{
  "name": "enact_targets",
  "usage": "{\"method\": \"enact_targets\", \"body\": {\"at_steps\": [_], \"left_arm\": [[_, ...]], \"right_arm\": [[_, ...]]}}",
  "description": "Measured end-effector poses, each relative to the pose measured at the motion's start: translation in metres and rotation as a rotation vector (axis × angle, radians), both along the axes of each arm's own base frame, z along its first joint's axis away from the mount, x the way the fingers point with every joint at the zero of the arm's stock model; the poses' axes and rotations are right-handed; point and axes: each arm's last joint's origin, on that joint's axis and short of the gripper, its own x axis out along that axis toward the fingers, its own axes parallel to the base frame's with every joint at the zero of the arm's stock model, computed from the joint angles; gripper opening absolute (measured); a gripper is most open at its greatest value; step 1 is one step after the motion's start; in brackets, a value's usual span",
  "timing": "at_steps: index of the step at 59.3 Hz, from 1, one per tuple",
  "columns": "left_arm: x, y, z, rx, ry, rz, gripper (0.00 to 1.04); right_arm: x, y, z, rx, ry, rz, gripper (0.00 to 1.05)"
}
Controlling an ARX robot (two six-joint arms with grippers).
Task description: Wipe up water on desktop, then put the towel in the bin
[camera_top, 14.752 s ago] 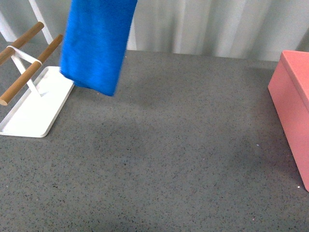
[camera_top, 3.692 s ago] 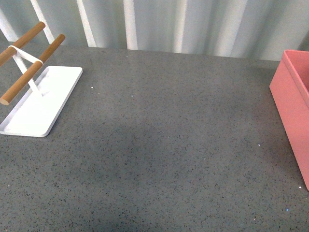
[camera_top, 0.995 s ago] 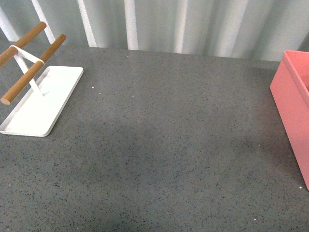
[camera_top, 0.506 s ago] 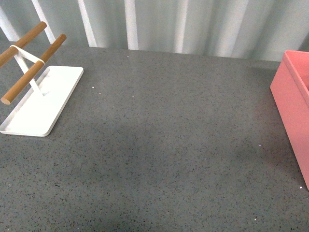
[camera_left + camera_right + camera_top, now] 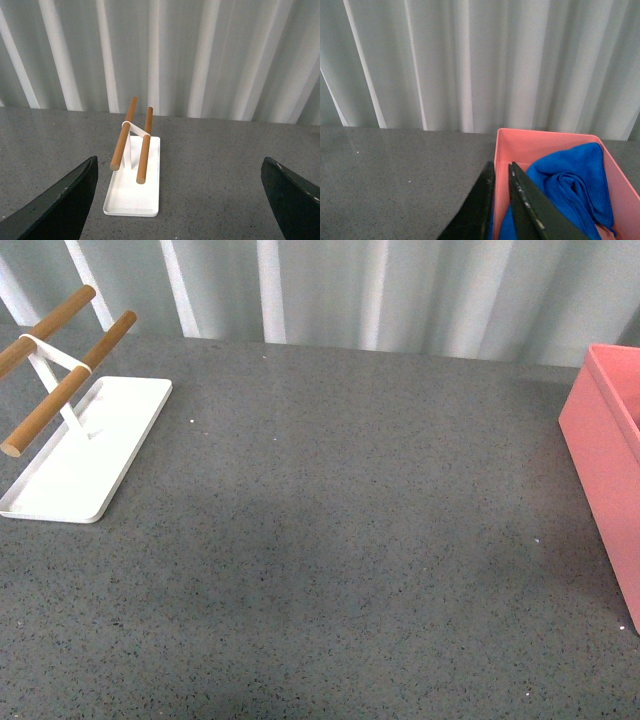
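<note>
The wide dark grey speckled tabletop (image 5: pixel 330 540) looks like stone. In the front view no arm shows.

At its right edge stands the salmon-pink box-shaped bin with smooth walls (image 5: pixel 606 460). The right wrist view looks down into the bin, and the bright blue fuzzy towel (image 5: pixel 570 192) lies bunched up inside it, filling much of the bottom.

The right gripper (image 5: pixel 499 172) is held back, pointing about level toward the bin. Its two black fingers (image 5: pixel 479 205) are almost pressed together, with only a thin gap between them, and they pinch nothing.

The left gripper (image 5: pixel 180 200) has its dark fingers (image 5: pixel 65 197) spread wide apart and holds nothing. Past it, a flat white tray with two brown wooden rods (image 5: pixel 134 187) sits on the tabletop.
</note>
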Motion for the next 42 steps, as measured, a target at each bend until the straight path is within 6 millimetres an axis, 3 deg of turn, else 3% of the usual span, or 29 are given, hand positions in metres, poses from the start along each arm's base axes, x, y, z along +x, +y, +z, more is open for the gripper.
{"method": "enact_targets", "body": {"at_steps": [26, 42], "left_arm": [[0.0000, 0.0000, 0.0000, 0.000, 0.000, 0.000, 0.98], [0.0000, 0.0000, 0.0000, 0.000, 0.000, 0.000, 0.98]], "right_arm": [[0.0000, 0.0000, 0.0000, 0.000, 0.000, 0.000, 0.98], [0.0000, 0.0000, -0.0001, 0.002, 0.001, 0.000, 0.98]]}}
